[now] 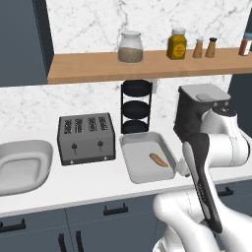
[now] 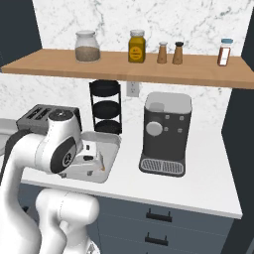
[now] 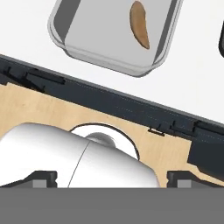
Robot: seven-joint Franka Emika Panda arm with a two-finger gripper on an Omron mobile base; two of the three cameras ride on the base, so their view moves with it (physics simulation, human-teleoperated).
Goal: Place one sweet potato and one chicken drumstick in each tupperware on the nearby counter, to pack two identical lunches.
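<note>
End effector (image 3: 111,178), seen from the hand view: its two dark finger tips (image 3: 43,177) sit at the 7 and 5 o'clock corners, spread wide apart with nothing between them. At 12 o'clock, well beyond the tips, lies a shallow pale grey tupperware (image 3: 87,48) on the white tabletop (image 3: 192,83). One slim tan-orange sweet potato (image 3: 140,24) rests on its floor, towards the 1 o'clock side, and nothing else is in it. Below the tabletop's edge, a band of dark drawers (image 3: 131,109) crosses the middle, and pale wooden floor (image 3: 35,109) lies beneath.

Left base view: the same tupperware sits just right of centre on the tabletop, its bare floor (image 1: 135,162) showing. The sweet potato (image 1: 158,160) lies towards its 3 o'clock side. A grey toaster (image 1: 86,139) stands just beside it at 9 o'clock. A second tupperware (image 1: 42,147), with nothing visible in it, sits at the far 9 o'clock edge. A black three-tier stand (image 1: 136,107) rises behind the first one at 12 o'clock. The white arm (image 1: 221,142) bends in from 4 o'clock, in front of a dark coffee machine (image 1: 189,115). A wooden shelf (image 1: 98,69) with jars runs across at 12 o'clock.

Right base view: the arm (image 2: 54,144) covers most of the tupperware at 9 o'clock, leaving its far rim (image 2: 111,141) visible. The coffee machine (image 2: 165,134) stands near it at centre right. The toaster (image 2: 37,114) peeks out behind the arm at 10 o'clock.
</note>
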